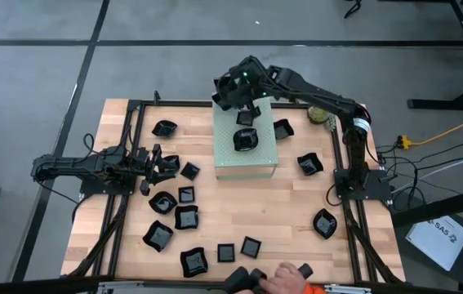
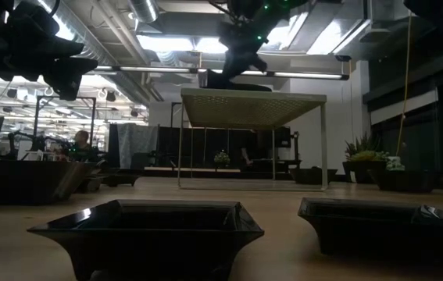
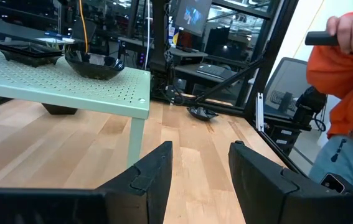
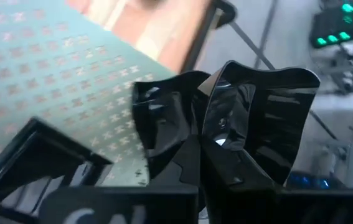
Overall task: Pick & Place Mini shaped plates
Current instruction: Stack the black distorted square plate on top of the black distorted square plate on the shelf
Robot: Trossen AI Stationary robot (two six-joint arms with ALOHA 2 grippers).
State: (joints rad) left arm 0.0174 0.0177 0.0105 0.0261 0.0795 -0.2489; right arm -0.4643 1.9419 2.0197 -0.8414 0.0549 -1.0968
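Holding a wavy-rimmed mini plate [image 4: 257, 118] in the right end effector [image 1: 243, 94], fingers clamped on its rim, above the far edge of the pale green perforated box [image 1: 246, 163]. Resting already on the box top: one rounded plate [image 1: 246, 140] near the middle and a square one [image 1: 245, 118] just behind it, so roughly two placed and a third arriving. Lying still on the bench [image 1: 296, 212]: just over a dozen loose plates [image 1: 185, 217], most clustered on the left and near side, a few scattered to the right of the box. Judging the task as early, most of the work remaining.

Leaving free room on the box top in front of the rounded plate and along both side edges; keeping clear of the far edge, where a plate could slip off. Waiting well above the bench's left side: the left end effector [image 3: 200, 174], fingers apart and gripping nothing, with plates below it. Reaching in at the bench's near edge: a person's hand [image 1: 284, 280], worth avoiding.
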